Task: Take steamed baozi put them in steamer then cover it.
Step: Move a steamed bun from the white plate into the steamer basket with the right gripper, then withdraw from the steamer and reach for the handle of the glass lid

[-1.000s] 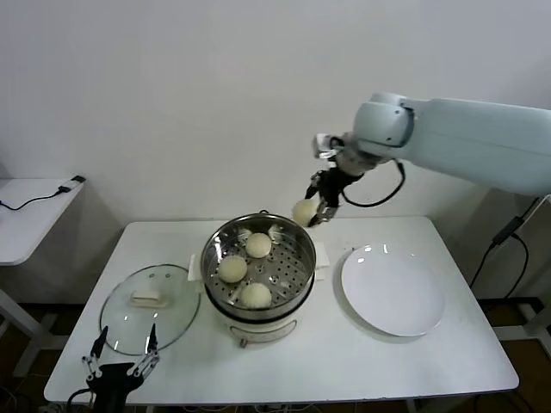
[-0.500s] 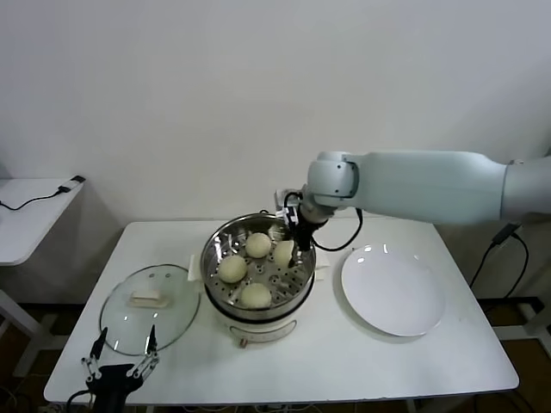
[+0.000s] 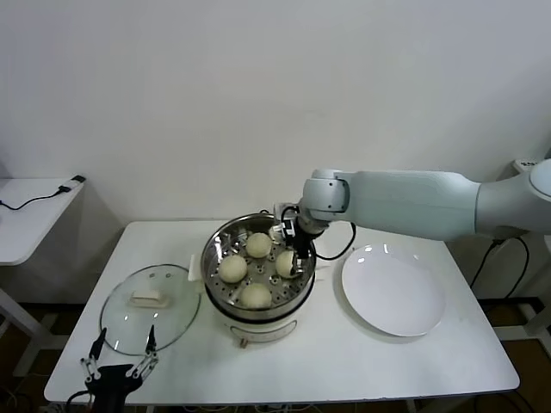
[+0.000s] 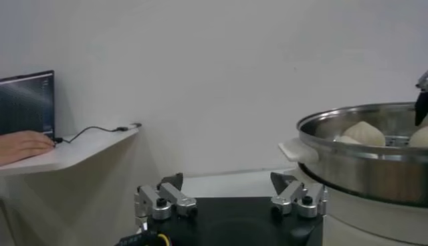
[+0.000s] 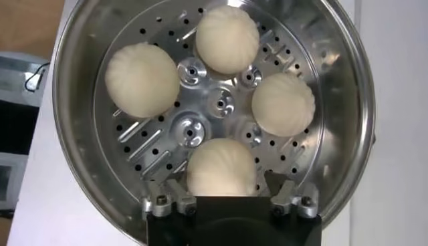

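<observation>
Right tool [image 5: 227, 198] is spread around the fourth baozi [image 5: 221, 167] in the steamer [image 3: 303, 255], centre frame; lifting carelessly could drag it. Left tool [image 4: 231, 200] is spread, idle.

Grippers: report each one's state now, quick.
Left gripper: open, holding nothing, parked near the cover.
Right gripper: open around a baozi resting in the steamer.

shiny perforated metal steamer [image 5: 348, 100], smooth matt dough baozi [image 5: 227, 39], clear glass cover [image 3: 151, 308]
</observation>
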`<action>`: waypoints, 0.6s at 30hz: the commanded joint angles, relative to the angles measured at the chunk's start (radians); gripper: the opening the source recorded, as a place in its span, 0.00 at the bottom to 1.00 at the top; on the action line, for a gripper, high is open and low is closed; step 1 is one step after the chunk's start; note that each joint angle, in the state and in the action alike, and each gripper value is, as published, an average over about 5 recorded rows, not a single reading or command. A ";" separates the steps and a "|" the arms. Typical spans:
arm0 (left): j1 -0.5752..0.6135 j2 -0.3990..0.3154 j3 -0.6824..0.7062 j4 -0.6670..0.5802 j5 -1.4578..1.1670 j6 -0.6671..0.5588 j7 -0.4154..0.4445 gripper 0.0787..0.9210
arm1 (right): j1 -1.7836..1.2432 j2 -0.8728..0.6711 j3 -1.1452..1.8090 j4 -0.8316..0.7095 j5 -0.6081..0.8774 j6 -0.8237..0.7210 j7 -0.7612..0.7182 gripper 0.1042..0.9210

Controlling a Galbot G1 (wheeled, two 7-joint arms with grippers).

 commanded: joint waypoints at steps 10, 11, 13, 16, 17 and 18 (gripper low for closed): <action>0.002 0.006 0.001 0.000 0.022 -0.008 0.012 0.88 | 0.050 -0.224 0.279 -0.016 0.243 0.062 0.159 0.88; 0.002 0.007 0.001 0.000 0.022 -0.009 0.012 0.88 | 0.003 -0.256 0.347 -0.018 0.231 0.075 0.220 0.88; 0.001 0.010 0.002 0.000 0.019 -0.013 0.008 0.88 | -0.091 -0.313 0.472 -0.018 0.172 0.129 0.309 0.88; -0.009 0.013 0.002 0.000 -0.002 -0.010 0.000 0.88 | -0.255 -0.404 0.678 -0.007 0.083 0.205 0.417 0.88; -0.013 0.014 0.000 0.000 -0.010 -0.006 -0.002 0.88 | -0.312 -0.432 0.747 0.000 0.070 0.217 0.452 0.88; -0.018 0.017 -0.003 0.000 -0.019 -0.003 -0.002 0.88 | -0.383 -0.463 0.824 0.013 0.068 0.227 0.491 0.88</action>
